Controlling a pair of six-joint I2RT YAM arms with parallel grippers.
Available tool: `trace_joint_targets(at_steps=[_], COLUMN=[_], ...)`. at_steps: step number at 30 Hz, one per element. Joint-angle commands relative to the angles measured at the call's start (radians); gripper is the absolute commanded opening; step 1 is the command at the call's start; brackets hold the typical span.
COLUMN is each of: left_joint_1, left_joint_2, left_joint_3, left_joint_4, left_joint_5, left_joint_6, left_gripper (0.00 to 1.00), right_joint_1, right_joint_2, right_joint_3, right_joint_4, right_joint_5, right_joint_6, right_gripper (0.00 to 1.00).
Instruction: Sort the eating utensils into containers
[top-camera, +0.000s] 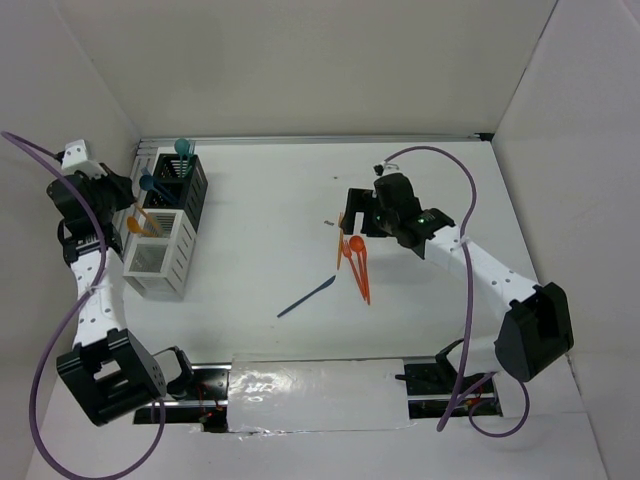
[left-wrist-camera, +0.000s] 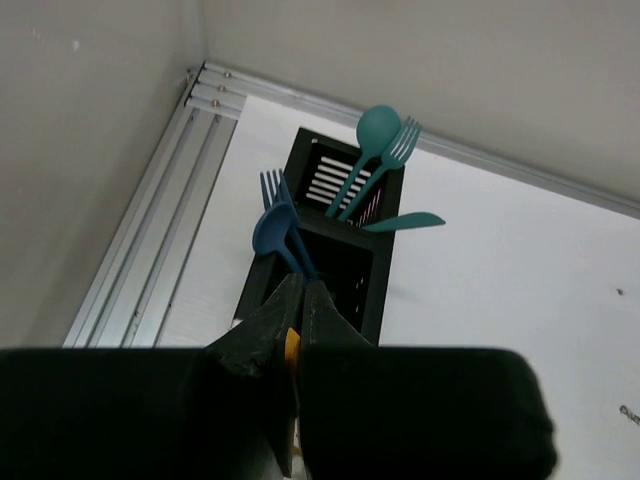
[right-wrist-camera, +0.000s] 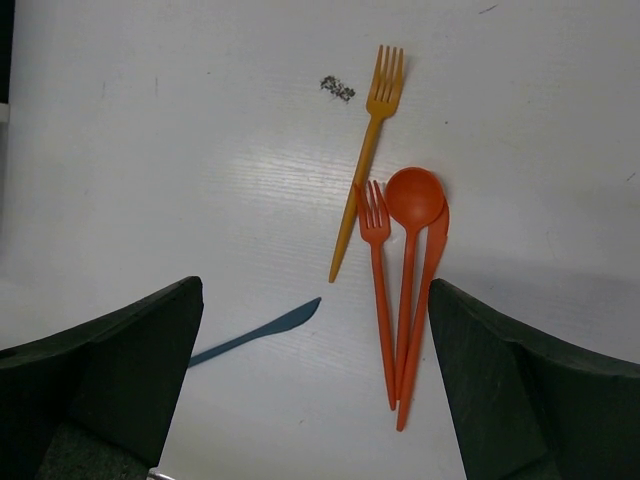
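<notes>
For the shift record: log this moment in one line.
left gripper shut on orange utensil, near black bin | right gripper open above orange trio | blue knife loose on table

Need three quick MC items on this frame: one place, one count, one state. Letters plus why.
1. Where is the dark blue knife? A) in the black bin B) flat on the table C) in a white bin
2. How many orange utensils lie below the right gripper? A) two B) six C) four
3. Right gripper's state? A) open, empty B) shut on a fork C) shut on a spoon

1 B: it lies on bare tabletop.
2 C: lighter fork, darker fork, spoon, knife.
3 A: its fingers stand wide apart, nothing between them.
</notes>
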Motion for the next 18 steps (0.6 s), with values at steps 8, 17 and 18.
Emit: trace_joint_targets(at_steps=[8, 17, 18], left_joint_1=[0.024, 0.041, 0.041], left_joint_2=[-0.021, -0.018, -0.022], left_joint_3=[-0.222, -0.213, -0.206], left_joint_4=[0.407, 0.388, 0.378], left_joint_5=[-0.009, 0.029, 0.032], left_joint_6=[-0.053, -0.065, -0.07], left_gripper=[0.04, 0.5, 0.6], right_joint_1=[-0.008, -0.007, -0.008], right_joint_2=[-0.008, 0.037, 0.049], right_joint_3=[-0.065, -0.093, -0.103], right_joint_4=[0.08, 0.069, 0.069], right_joint_5=[0.071, 0.146, 0.146], right_joint_6=[0.036, 0.059, 0.064], right_gripper=[1.0, 1.0, 1.0])
